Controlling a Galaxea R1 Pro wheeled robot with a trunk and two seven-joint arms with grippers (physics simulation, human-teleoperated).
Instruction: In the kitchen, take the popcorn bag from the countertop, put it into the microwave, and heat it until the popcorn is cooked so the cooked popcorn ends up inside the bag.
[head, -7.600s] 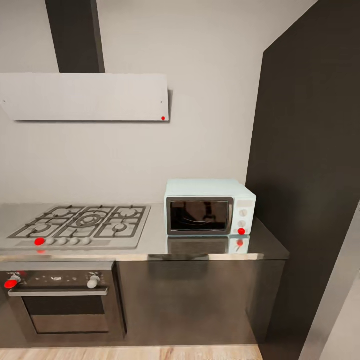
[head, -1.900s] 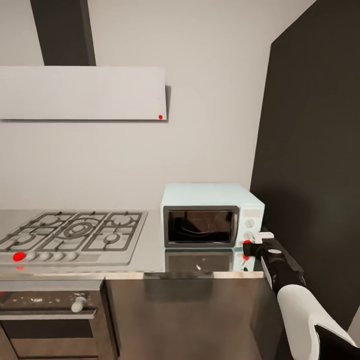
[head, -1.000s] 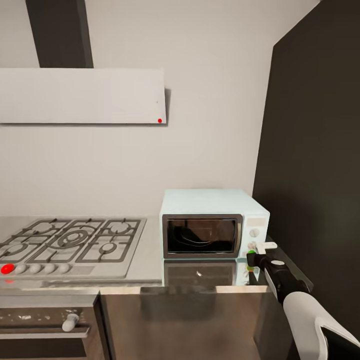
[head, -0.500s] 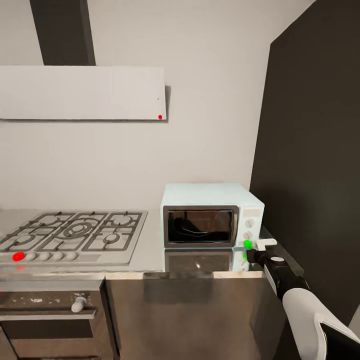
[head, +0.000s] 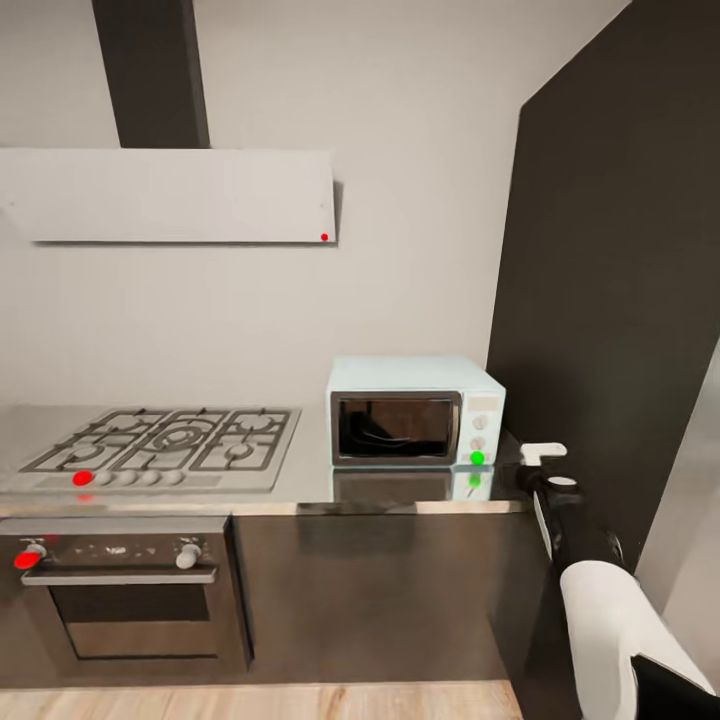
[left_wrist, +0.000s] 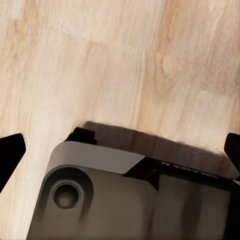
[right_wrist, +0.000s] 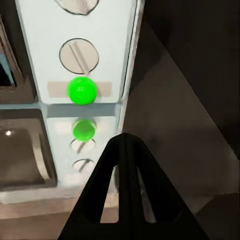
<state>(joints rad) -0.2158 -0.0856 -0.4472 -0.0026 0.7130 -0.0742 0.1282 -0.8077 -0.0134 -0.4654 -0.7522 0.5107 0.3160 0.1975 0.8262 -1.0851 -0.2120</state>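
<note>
The pale blue-white microwave (head: 415, 410) stands on the grey countertop (head: 310, 480) at its right end, with its dark glass door closed. Its lowest round button glows green (head: 477, 458). In the right wrist view that green button (right_wrist: 82, 90) sits under a knob (right_wrist: 79, 56), with its reflection on the worktop below. My right gripper (head: 537, 456) hovers just right of the microwave's control panel; its fingers (right_wrist: 127, 150) meet in a point, shut on nothing. My left gripper (left_wrist: 121, 150) is open and points down at the floor. The popcorn bag and the popcorn are hidden.
A gas hob (head: 165, 440) with a red knob lies left of the microwave, above a steel oven (head: 130, 595). A range hood (head: 170, 195) hangs on the pale wall. A tall dark cabinet (head: 620, 300) stands close at the right. The wooden floor (left_wrist: 100, 60) and my base (left_wrist: 100, 195) are below.
The microwave's button went from red to green. The camera has since pulled back, showing oven and floor. My right gripper has drawn back from the panel toward the right.
</note>
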